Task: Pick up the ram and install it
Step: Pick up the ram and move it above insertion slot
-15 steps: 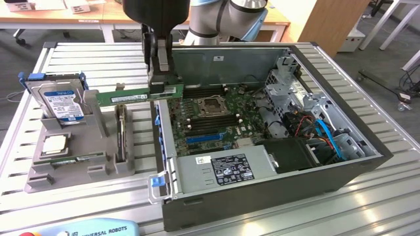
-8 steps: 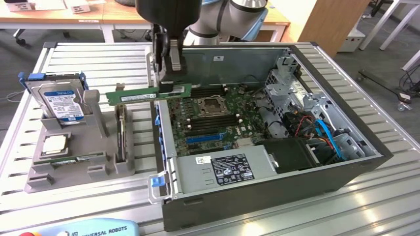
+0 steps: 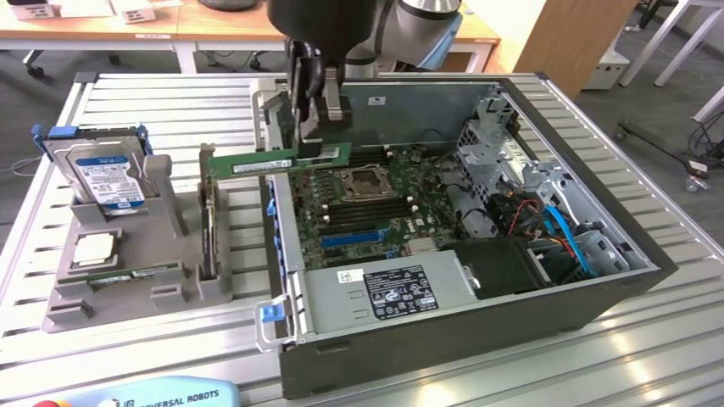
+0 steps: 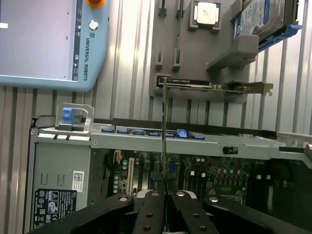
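A slatted metal table [image 3: 158, 102] carries an open computer case [image 3: 453, 343], lower right of the exterior view. At upper centre, the gripper [image 3: 320, 148] pinches the ram [image 3: 258, 164], level above the case's left edge: carrying, not yet seated. Seating likely calls for aligning it over the memory slots [image 3: 345, 209].

The fingers [image 3: 328, 106] hide a stretch of the ram [image 3: 263, 164].
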`<state>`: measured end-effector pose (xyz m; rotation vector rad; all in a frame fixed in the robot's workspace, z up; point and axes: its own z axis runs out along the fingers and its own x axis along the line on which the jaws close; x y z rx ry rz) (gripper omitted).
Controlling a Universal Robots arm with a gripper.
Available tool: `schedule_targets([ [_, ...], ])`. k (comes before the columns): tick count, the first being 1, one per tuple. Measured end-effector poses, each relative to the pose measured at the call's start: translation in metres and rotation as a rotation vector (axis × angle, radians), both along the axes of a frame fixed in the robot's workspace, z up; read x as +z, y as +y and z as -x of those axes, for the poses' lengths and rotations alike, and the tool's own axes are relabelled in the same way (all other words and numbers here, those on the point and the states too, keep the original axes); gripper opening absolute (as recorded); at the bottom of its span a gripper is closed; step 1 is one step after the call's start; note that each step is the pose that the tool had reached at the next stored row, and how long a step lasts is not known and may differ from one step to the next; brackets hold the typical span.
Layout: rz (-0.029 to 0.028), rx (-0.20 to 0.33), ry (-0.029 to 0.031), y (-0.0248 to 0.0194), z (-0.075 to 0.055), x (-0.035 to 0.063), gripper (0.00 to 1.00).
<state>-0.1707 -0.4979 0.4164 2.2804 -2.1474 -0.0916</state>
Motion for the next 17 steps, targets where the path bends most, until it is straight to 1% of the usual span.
schedule_targets([
  [8,0.0000,0.000,0.0000,0.0000,-0.017,0.0000,0.11],
  [17,0.0000,-0.006,0.0000,0.0000,-0.033,-0.0003,0.11],
])
